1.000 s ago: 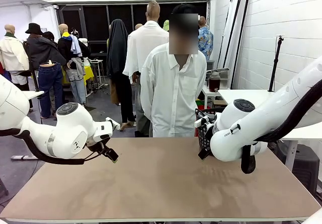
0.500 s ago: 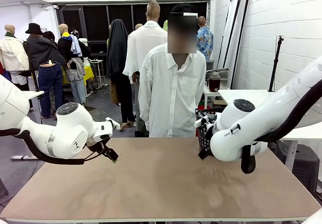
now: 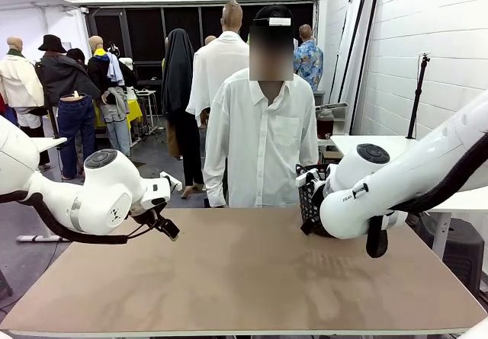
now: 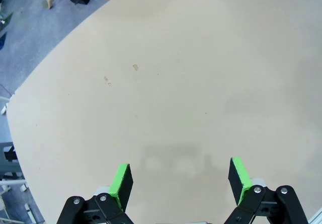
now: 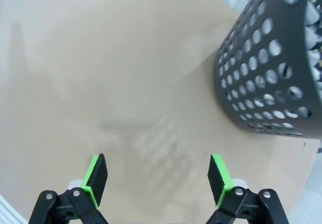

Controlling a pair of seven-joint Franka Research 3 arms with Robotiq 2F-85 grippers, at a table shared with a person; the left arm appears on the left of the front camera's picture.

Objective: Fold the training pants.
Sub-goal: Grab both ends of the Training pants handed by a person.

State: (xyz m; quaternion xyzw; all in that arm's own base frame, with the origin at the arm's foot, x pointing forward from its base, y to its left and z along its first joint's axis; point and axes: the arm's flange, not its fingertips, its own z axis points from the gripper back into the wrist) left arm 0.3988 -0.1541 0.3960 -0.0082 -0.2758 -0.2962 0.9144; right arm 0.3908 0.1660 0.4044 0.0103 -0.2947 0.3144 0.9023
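Green-padded left claw point(image 4: 178, 176) and right claw point(image 5: 157, 176) hang spread wide and empty above the brown table point(image 4: 176, 73).

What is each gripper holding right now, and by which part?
Nothing. The left gripper and the right gripper hang over the table, jaws open with nothing between them.

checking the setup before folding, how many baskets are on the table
1: a dark grey perforated basket on the table, just beyond the open right gripper. Another could sit hidden behind the right arm.
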